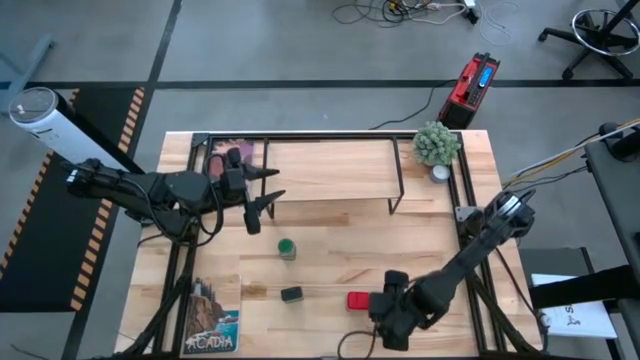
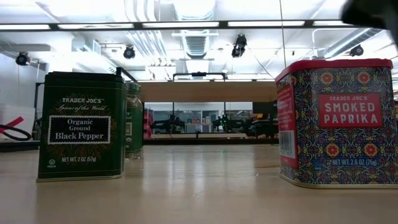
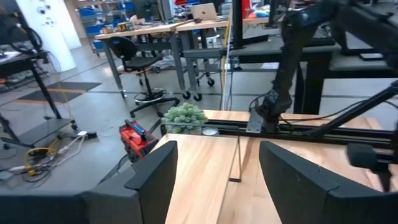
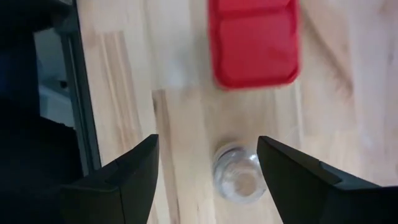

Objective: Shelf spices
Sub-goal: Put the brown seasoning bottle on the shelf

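Note:
The shelf (image 1: 330, 165), a light board on thin black legs, stands at the table's far side. My left gripper (image 1: 264, 200) hovers open over its left part, pointing toward the table's right; the left wrist view shows the board (image 3: 199, 168) beyond it. A green-capped jar (image 1: 287, 248) stands mid-table, and a dark pepper tin (image 1: 291, 294) and a red paprika tin (image 1: 358, 299) stand upright near the near edge. My right gripper (image 1: 386, 300) hangs open beside the red tin (image 4: 254, 40), fingers either side of a tiny round jar (image 4: 239, 174) below them.
A potted plant (image 1: 436, 143) and a small round white object (image 1: 440, 172) sit at the far right corner. A printed card (image 1: 212, 315) lies at the near left, and a picture (image 1: 232, 155) lies on the table left of the shelf. Bare wood lies between jar and shelf.

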Motion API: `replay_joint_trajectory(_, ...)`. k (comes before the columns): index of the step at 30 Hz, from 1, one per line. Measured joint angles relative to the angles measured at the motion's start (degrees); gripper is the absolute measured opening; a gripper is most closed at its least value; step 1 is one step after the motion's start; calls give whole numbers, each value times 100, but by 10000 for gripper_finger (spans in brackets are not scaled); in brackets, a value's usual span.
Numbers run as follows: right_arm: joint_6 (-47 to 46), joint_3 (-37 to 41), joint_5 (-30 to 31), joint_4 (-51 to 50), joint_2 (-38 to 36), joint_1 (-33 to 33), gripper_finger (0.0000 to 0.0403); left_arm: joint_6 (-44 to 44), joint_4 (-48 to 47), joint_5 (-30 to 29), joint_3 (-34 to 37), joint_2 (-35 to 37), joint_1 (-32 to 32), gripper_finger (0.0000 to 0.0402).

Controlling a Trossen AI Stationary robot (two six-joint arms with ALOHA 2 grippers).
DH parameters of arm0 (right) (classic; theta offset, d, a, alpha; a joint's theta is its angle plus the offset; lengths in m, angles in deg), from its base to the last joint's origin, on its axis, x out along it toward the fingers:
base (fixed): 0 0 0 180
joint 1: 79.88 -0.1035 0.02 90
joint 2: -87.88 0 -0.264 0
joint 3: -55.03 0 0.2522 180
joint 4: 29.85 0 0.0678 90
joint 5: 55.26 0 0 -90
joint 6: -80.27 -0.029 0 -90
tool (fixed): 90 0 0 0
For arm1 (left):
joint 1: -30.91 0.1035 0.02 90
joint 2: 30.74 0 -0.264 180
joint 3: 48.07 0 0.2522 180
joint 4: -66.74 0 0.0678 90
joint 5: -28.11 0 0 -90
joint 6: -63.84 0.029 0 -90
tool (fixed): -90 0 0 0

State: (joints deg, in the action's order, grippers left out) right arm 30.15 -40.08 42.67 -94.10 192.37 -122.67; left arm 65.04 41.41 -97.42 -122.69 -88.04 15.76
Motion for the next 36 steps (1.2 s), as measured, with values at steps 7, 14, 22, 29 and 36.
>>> replay_joint_trajectory(7, -109, 7, 880, -432, 145, -278, 265, 124, 27, -93, 0, 2, -2, 228)
replay_joint_trajectory(14, -143, 288, 536, -209, 164, -272, 278, 128, 36, -151, 0, 2, 0, 240)
replay_joint_trajectory(22, -243, 582, 533, -72, 148, -270, 275, 89, -13, -148, 0, 4, 0, 234)
replay_joint_trajectory(29, -196, 960, 503, 515, 142, -270, 278, 84, -43, -148, 0, 4, 0, 233)
replay_joint_trajectory(36, -196, 1317, 408, 945, 140, -254, 264, 82, -52, -146, 0, 4, 0, 242)
